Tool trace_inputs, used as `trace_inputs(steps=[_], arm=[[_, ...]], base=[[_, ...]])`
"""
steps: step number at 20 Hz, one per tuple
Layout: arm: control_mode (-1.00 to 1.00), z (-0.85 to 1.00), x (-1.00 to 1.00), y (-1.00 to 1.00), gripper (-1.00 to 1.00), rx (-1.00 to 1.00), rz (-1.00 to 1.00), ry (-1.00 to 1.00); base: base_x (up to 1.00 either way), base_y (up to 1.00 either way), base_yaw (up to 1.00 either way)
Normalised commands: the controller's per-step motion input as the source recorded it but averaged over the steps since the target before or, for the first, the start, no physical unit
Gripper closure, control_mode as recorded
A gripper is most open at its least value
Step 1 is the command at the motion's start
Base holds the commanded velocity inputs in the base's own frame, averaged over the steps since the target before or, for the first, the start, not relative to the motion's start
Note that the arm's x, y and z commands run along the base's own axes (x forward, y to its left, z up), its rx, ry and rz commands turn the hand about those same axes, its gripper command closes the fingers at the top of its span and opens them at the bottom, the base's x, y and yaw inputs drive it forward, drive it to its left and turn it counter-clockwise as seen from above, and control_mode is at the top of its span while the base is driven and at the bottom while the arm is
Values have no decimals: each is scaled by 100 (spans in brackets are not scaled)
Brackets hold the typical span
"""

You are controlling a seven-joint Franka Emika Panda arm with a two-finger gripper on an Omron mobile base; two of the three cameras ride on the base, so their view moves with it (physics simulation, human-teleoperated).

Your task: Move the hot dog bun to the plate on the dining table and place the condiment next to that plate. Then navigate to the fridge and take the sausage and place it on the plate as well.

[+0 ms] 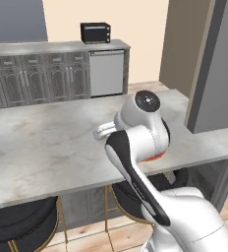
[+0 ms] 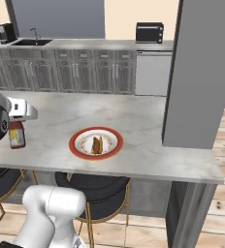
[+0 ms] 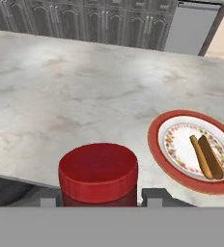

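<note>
While the arm bends low, the claw [image 3: 99, 198] grips the condiment [image 3: 98, 173] beside the plate [image 3: 157, 140].

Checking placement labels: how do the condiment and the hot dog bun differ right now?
The condiment stands upright on the dining table, left of the plate; the hot dog bun lies flat on the plate. The condiment is dark red with a yellow label; the bun is tan-orange. The end effector straddles the condiment; the bun lies free.
</note>
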Motion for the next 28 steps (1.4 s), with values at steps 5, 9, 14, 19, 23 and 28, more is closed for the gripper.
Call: trace_inputs(steps=[5, 9, 14, 19, 23, 28], arm=[[-100, -38, 70, -14, 100, 5, 0, -3], [-100, -37, 59, -7, 100, 2, 0, -2], [-100, -39, 48, 0, 100, 0, 0, -11], [-100, -21, 33, 0, 100, -3, 0, -17], [-100, -10, 25, 0, 100, -2, 0, -13], [-100, -10, 25, 0, 100, 0, 0, -11]], base=[[0, 0, 0], [0, 0, 0], [0, 0, 0], [0, 0, 0], [0, 0, 0], [0, 0, 0]])
